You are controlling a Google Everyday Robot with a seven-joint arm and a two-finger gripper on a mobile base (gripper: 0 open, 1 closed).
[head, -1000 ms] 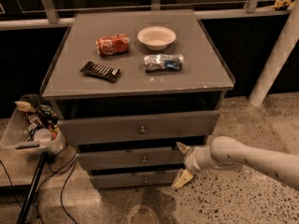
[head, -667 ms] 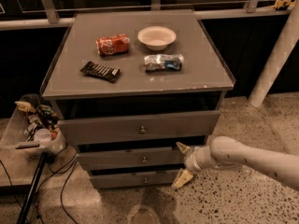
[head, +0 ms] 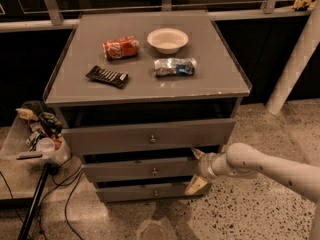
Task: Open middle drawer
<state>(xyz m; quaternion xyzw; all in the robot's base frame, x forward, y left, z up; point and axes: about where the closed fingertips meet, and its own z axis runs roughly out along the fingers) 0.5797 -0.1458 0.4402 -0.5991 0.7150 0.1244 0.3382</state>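
Note:
The middle drawer (head: 140,169) is a grey flat front with a small round metal knob (head: 154,171), set between a taller top drawer (head: 150,136) and a shorter bottom drawer (head: 145,192). It stands slightly out from the cabinet. My gripper (head: 196,170) reaches in from the right on a pale arm and sits at the right end of the middle drawer's front. It is open, with one fingertip (head: 198,154) above that front's edge and the other (head: 196,185) below it. It holds nothing.
On the cabinet top (head: 215,81) lie a red can (head: 120,47), a white bowl (head: 167,39), a dark snack bar (head: 106,76) and a foil packet (head: 174,67). A bin of clutter (head: 40,134) and cables sit at the left. A white pole (head: 295,64) stands at the right.

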